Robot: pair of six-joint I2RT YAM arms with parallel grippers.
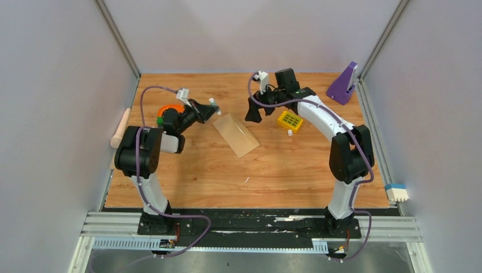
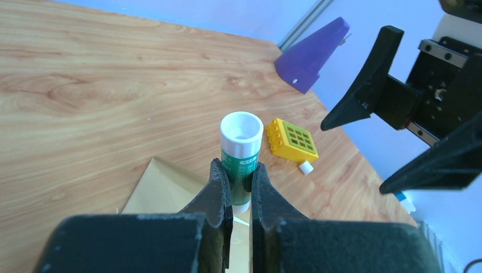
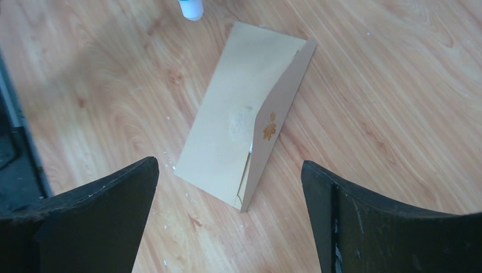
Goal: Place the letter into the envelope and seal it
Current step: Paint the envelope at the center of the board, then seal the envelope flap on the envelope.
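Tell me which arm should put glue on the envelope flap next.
Left. The left end effector is shut on the glue stick close to the envelope; the right end effector hangs open and empty above it.

The tan envelope (image 3: 227, 131) lies flat and diagonal, long flap partly open.

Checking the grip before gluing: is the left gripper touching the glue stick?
Touching. The left wrist view shows the left gripper closed on the glue stick, both fingers pressed against its green body.

The envelope (image 3: 227, 108) shows a leaf emblem (image 3: 269, 130); glue stick (image 2: 241, 162) print is illegible.
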